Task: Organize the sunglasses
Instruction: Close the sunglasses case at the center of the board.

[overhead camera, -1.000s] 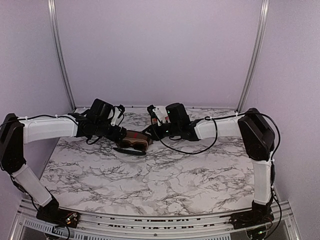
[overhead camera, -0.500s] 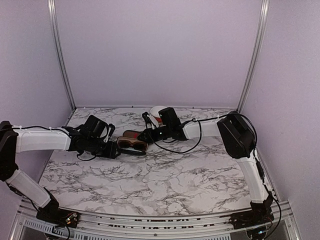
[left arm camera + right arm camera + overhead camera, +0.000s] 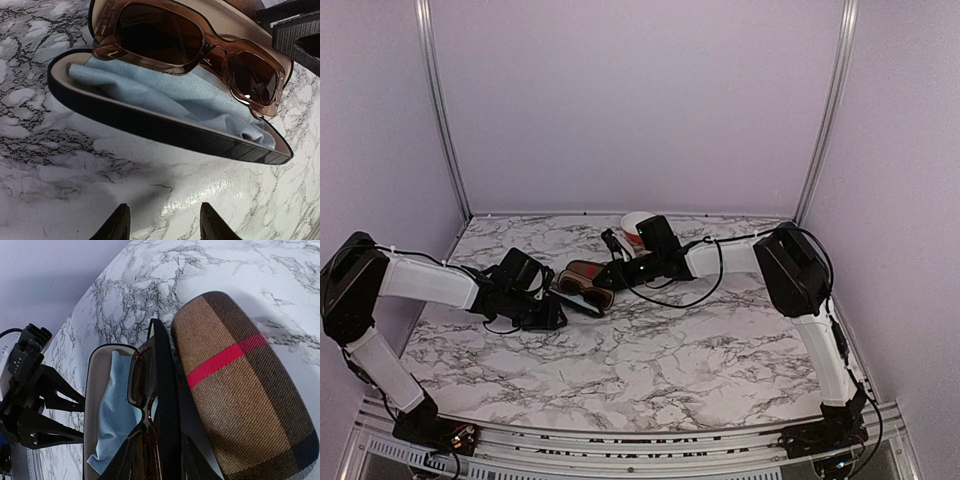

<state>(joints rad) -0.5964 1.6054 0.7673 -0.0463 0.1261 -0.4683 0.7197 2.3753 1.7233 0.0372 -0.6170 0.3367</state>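
A: The left gripper is hanging low over the marble table. Its two fingertips are spread partway, and only bare stone is showing between them.

B: And just beyond it?

A: The open case is lying crosswise in front of that gripper, with a light blue cloth bunching in its tray.

B: Where are the brown sunglasses sitting?

A: They are resting at the back of the tray, leaning against the cream lining of the raised lid and tipped up on their lower rim. Their long axis is running along the length of the case, and the lenses are facing the left gripper.

B: What is happening on the right?

A: A separate brown plaid case, with a red stripe, is lying behind the open one and showing to the right wrist view. The right gripper is reaching in at that end, with its fingers straddling the lid's black rim and the frame. I cannot tell whether it is pinching either one.
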